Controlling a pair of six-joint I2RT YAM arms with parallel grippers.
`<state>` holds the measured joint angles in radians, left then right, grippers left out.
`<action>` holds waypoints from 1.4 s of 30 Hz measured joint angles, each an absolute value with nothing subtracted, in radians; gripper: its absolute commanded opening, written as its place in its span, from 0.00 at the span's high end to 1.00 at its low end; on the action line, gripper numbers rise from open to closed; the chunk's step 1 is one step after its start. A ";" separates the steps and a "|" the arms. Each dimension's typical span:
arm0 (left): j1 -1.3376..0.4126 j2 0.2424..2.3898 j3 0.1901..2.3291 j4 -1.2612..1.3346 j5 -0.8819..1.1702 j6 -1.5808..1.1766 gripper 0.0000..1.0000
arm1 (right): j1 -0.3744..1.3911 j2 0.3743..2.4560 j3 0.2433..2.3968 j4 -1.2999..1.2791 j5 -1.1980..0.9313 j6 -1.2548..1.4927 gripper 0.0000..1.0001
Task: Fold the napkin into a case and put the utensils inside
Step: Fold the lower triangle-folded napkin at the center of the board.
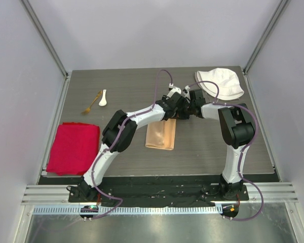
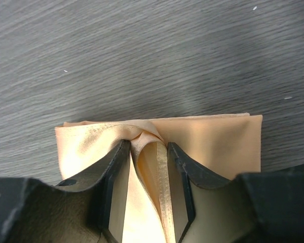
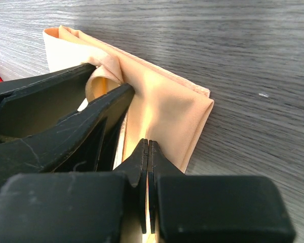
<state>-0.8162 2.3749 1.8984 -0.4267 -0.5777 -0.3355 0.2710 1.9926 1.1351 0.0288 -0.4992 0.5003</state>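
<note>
The peach-orange napkin (image 1: 160,135) lies folded into a narrow rectangle at the table's middle. Both grippers meet at its far end. My left gripper (image 1: 177,110) is part open around a raised fold of the napkin (image 2: 218,136); the cloth puckers between its tips (image 2: 146,144). My right gripper (image 1: 190,109) has its jaws pressed together (image 3: 148,142) on the napkin's top layer (image 3: 172,106), right beside the left gripper's fingers (image 3: 66,131). The white spoon (image 1: 103,97) and gold fork (image 1: 91,104) lie together at the far left, well apart from the napkin.
A bright red cloth (image 1: 73,148) lies at the near left edge. A white fabric hat (image 1: 220,82) sits at the far right corner. Grey walls and metal posts close in the table on three sides.
</note>
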 measured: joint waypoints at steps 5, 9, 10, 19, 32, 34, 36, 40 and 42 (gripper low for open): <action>-0.818 2.366 1.857 -0.379 -0.617 -0.285 0.61 | 0.271 1.993 1.135 0.029 -0.498 0.500 0.99; -0.821 2.336 1.799 -0.337 -0.621 -0.258 0.61 | 0.271 1.996 1.135 0.034 -0.500 0.500 0.99; -0.821 2.332 1.794 -0.336 -0.618 -0.255 0.61 | 0.271 1.997 1.135 0.035 -0.500 0.500 0.99; -0.823 2.323 1.795 -0.350 -0.609 -0.237 0.38 | 0.271 1.997 1.135 0.036 -0.500 0.499 0.99; -0.842 1.994 1.631 -0.470 -0.342 -0.492 0.77 | 0.271 2.012 1.168 0.010 -0.502 0.474 0.99; -0.852 1.960 1.588 -0.461 -0.301 -0.527 0.81 | 0.271 2.012 1.168 0.010 -0.502 0.472 0.99; -0.865 1.951 1.543 -0.457 -0.257 -0.565 0.83 | 0.271 2.012 1.168 0.010 -0.502 0.471 0.99; -0.878 1.955 1.458 -0.449 -0.169 -0.614 0.90 | 0.271 2.015 1.169 0.010 -0.507 0.469 0.99; -0.883 1.960 1.437 -0.446 -0.143 -0.627 0.91 | 0.271 2.015 1.169 0.010 -0.508 0.469 0.99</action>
<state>-0.8829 1.9598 1.4368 -0.4461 -0.1432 -0.6273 0.2707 2.0151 1.1687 0.0101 -0.5079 0.4686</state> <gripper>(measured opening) 0.108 0.017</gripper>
